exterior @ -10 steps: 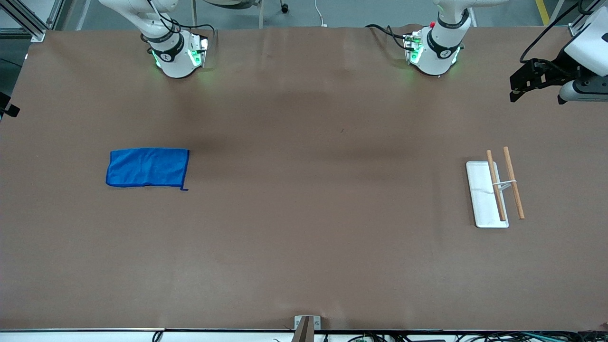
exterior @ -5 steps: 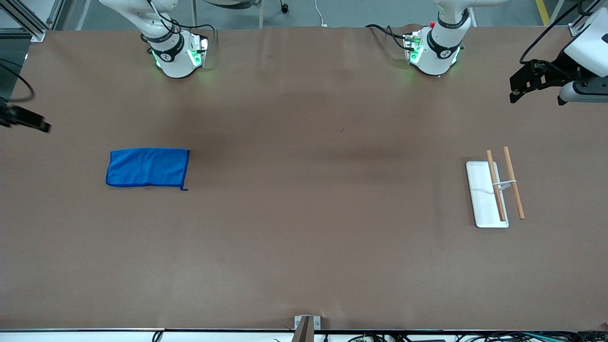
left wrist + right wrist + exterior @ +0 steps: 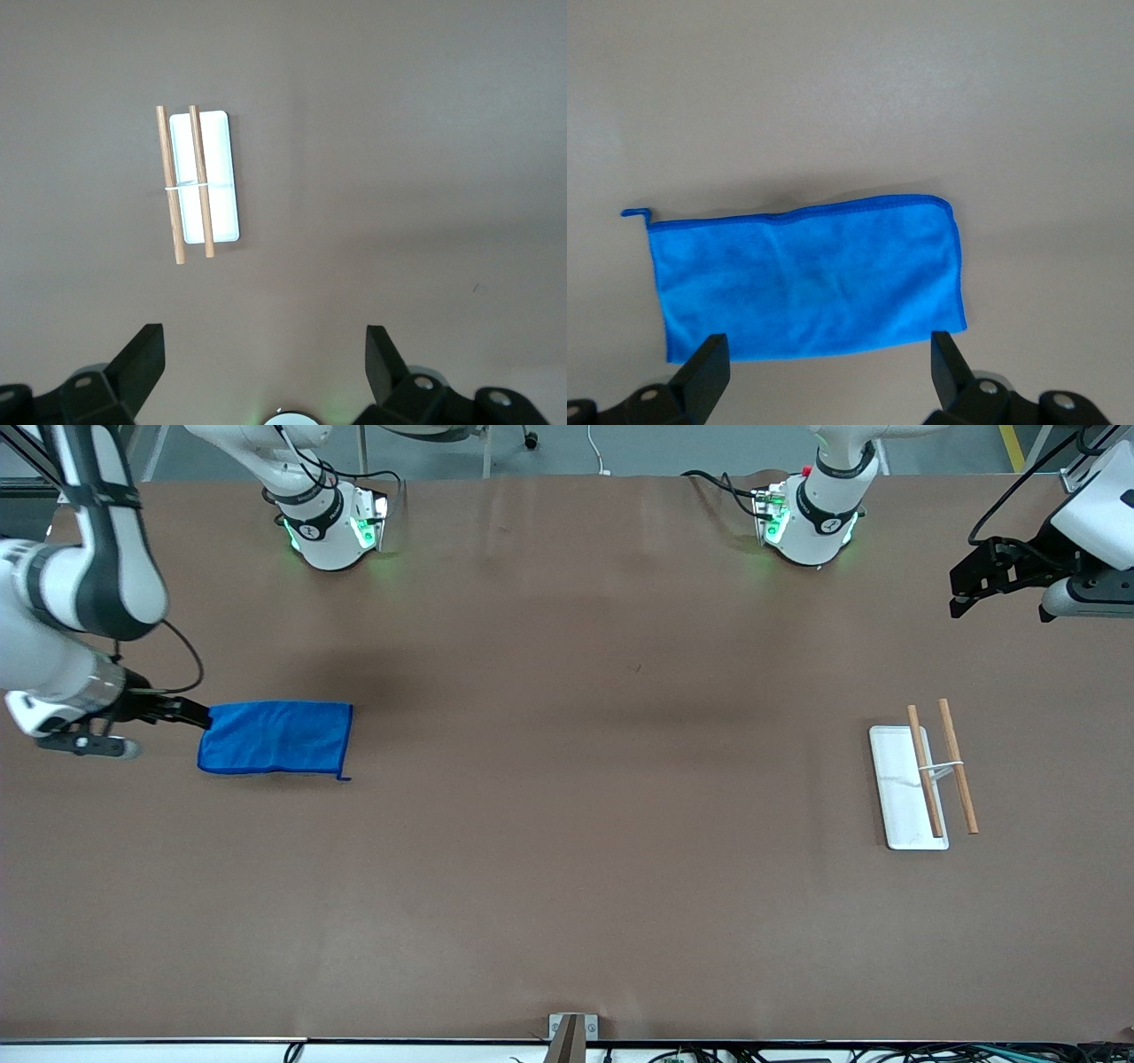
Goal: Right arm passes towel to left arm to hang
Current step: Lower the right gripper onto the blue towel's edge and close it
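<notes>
A bright blue microfibre towel [image 3: 275,738] lies spread flat on the brown surface [image 3: 567,868] toward the right arm's end, its darker stitched hem outlining the rectangle and a short loose thread [image 3: 344,779] trailing from the corner nearest the front camera. The right arm [image 3: 62,602] reaches in over that end of the surface, and its black right pincer [image 3: 182,713] hangs just at the towel's outer edge, fingers spread and grasping nothing. From the right wrist camera the towel [image 3: 811,274] fills the middle of the scene, with the two parted fingertips [image 3: 704,367] framing its near hem; whether they touch the cloth cannot be told.

At the left arm's end of the surface stands a small towel rack [image 3: 926,775]: a white rectangular base plate [image 3: 899,797] carrying two slim wooden rails [image 3: 959,766] joined by a thin white crosspiece. The left arm [image 3: 1094,522] waits, high over the outer edge of its own end, well apart from the rack, with the left pincer [image 3: 970,589] released and empty. The left wrist camera looks down on the rack [image 3: 197,181] between its own widely parted fingers [image 3: 142,359].
</notes>
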{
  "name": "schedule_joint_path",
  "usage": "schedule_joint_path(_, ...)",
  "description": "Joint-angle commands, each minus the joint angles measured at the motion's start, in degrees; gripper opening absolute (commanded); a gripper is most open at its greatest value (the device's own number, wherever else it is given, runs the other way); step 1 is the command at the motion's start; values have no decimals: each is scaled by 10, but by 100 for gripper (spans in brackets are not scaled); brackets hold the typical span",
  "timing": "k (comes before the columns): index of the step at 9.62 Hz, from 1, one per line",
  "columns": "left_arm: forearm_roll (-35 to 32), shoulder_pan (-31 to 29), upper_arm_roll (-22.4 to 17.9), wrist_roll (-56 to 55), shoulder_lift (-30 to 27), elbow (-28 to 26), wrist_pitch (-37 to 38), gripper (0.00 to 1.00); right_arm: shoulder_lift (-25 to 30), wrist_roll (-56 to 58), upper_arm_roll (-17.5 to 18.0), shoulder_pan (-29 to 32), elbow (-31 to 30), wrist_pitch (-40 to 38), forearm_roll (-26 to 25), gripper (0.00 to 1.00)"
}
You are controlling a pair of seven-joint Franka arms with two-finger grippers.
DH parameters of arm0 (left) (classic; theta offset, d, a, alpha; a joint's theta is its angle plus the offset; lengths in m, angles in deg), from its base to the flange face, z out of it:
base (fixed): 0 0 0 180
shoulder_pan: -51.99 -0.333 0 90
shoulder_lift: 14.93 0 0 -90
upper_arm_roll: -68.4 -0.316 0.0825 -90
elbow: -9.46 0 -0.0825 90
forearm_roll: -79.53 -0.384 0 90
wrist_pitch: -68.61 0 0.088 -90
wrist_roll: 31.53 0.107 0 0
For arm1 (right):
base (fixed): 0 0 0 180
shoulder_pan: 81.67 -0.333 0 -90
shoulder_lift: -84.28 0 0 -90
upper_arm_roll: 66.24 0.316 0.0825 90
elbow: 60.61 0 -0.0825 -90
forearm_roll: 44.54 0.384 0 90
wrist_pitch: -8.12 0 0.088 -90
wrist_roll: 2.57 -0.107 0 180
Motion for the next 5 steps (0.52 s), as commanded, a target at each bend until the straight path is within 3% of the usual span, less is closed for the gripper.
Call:
schedule_joint_path(1,2,-1,1,7,13,-1,1,100,-30,18,2,2,-68,126,-4,100)
schedule_joint_path(3,2,0,1,7,13,-2,1,100,-70,22,2,2,-112,242,-4,100)
schedule_joint_path(5,2,-1,2,9,13,-2,2,100,-89,24,2,-4,-140,292,-5,100)
